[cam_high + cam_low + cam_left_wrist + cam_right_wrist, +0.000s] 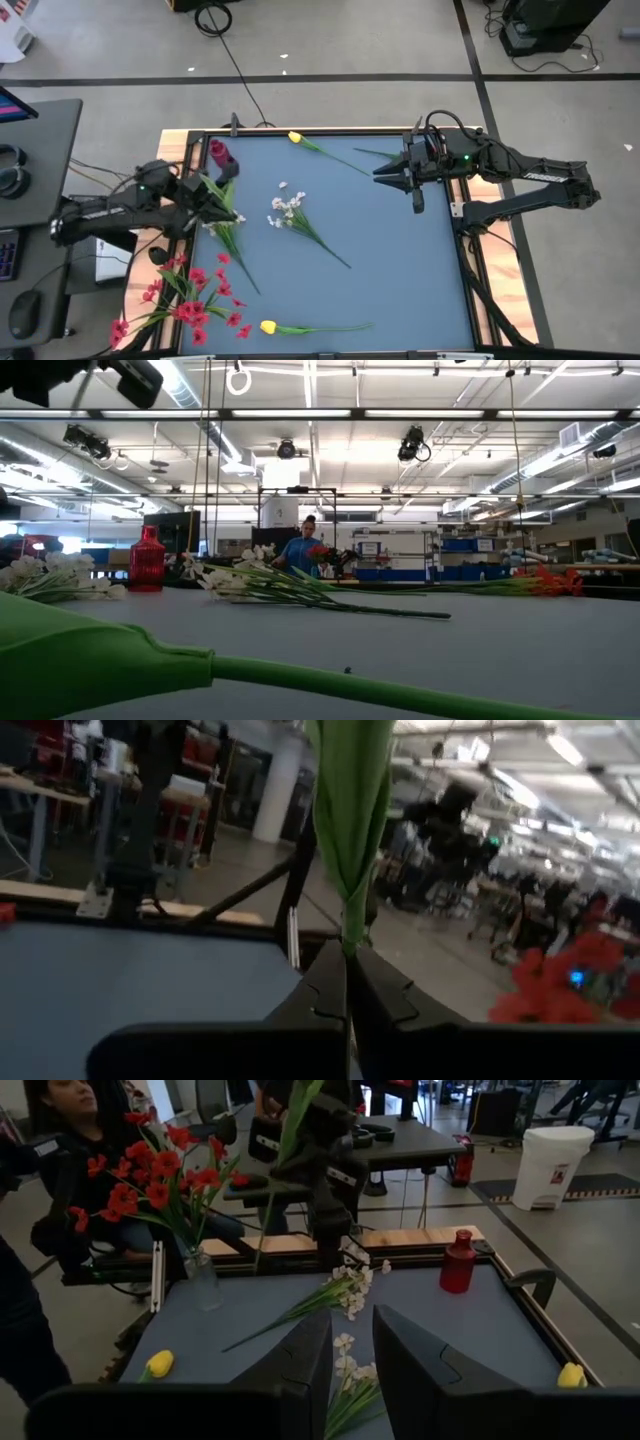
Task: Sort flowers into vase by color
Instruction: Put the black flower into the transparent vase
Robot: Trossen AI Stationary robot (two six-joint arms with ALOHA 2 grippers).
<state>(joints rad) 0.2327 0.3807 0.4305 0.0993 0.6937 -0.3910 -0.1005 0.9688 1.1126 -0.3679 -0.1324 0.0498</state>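
Left hand [222, 205] pinches a green flower stem [352, 840] upright.

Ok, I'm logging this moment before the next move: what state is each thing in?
Left gripper: shut on a green stem.
Right gripper: open, empty.
Red vase: upright, no flowers in it.
Tulips: lying flat, apart.
White spray: lying flat mid-table.
Red flowers: standing in a clear vase.
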